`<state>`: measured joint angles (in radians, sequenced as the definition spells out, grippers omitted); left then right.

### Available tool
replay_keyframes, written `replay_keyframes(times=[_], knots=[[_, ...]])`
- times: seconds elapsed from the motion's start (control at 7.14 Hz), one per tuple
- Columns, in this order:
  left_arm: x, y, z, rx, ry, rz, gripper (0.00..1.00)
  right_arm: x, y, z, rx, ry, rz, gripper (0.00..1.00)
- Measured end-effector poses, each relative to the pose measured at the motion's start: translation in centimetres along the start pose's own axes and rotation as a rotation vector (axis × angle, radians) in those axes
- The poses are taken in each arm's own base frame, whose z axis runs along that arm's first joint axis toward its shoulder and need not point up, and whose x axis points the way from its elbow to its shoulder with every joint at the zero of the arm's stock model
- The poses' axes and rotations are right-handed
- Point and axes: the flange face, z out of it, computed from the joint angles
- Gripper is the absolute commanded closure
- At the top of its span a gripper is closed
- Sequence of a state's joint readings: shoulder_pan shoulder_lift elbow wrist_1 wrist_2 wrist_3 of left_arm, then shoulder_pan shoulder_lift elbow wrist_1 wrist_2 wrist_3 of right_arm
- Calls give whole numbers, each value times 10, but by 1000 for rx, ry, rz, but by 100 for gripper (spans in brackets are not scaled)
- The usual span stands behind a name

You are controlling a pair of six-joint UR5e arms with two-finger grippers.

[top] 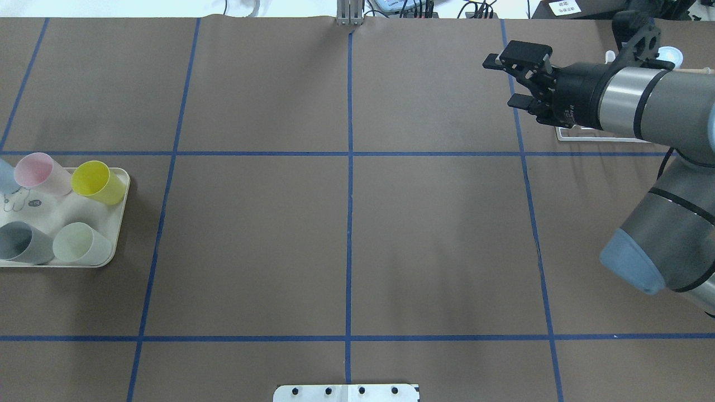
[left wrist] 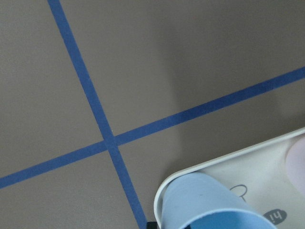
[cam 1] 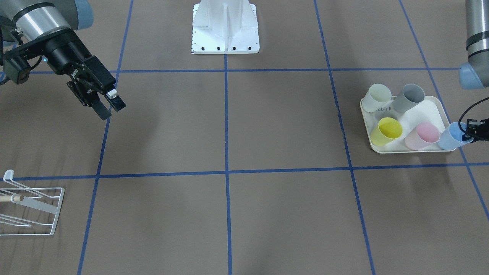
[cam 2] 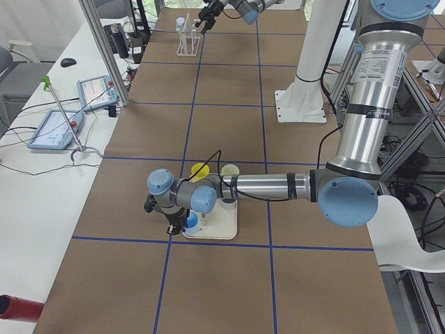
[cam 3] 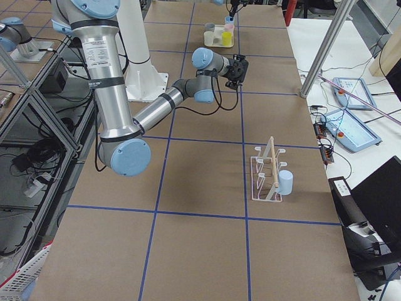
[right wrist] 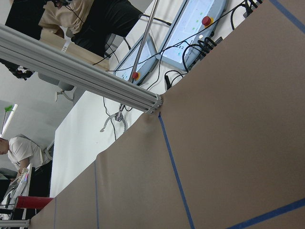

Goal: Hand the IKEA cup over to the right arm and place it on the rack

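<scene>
Starting at the robot's left, the cream tray (top: 120,223) carries the cups standing upright, mouths open upward, which I judge lets a finger slip inside a rim. The left gripper (cam 1: 469,133) is at the blue cup (cam 1: 450,138) on the tray's corner, but whether it grips I cannot tell. Further right, the right gripper (top: 503,81) hangs above the table with jaws apart and nothing between them, near the rack (cam 1: 34,206), probably posed to receive the cup.

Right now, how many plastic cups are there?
6. On the cream tray: a white cup, grey cup, yellow cup, pink cup and blue cup; a sixth, pale blue cup, on the white wire rack.
</scene>
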<state>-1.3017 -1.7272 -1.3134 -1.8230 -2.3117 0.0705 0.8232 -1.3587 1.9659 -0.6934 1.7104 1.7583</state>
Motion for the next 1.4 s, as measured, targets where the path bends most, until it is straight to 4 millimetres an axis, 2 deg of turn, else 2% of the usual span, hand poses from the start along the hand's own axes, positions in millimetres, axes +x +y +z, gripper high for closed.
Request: replay_keyframes(times=[0.98,1.12,1.26,1.4], knots=[[2,1,-7,13,-2,6,77,2,0,3,0,5,0,1],[2,1,-8,14,-2,6,95,2,0,3,0,5,0,0],[2,1,-8,15,-4,5,100,2,-1,2,1,5,0,1],[2,1,-10,18,-6,2,100,2,-1,2,1,5,0,0]])
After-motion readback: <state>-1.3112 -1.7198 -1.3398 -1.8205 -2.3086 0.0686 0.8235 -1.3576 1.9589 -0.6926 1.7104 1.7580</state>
